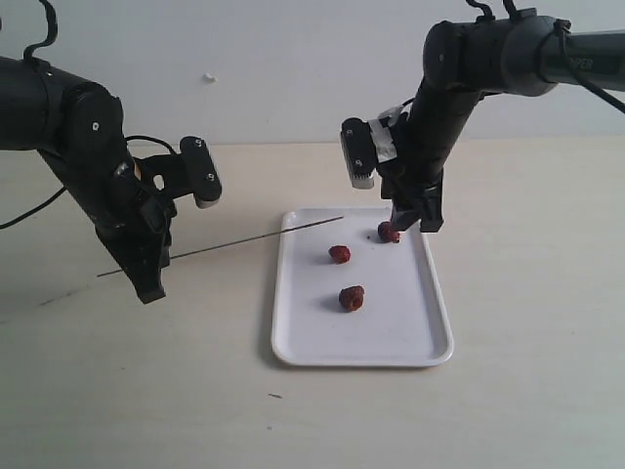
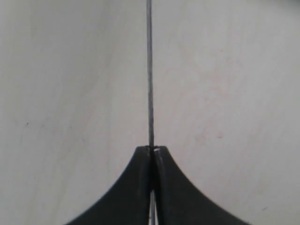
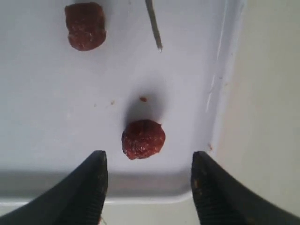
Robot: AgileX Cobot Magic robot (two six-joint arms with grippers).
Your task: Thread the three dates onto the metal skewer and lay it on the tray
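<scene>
Thin grey metal skewer [image 1: 234, 244] bare, pointing over the flat white rectangular tray [image 1: 400, 327]
The left gripper [image 1: 146, 278] is pinching it near its rear end, its long axis running from beyond the tray's left edge toward the far right corner. There the right gripper [image 1: 415, 217], jaws spread, is nearing one wrinkled red-brown date [image 1: 390, 232] — it risks rolling against the rim, and a push could swivel the skewer.
</scene>
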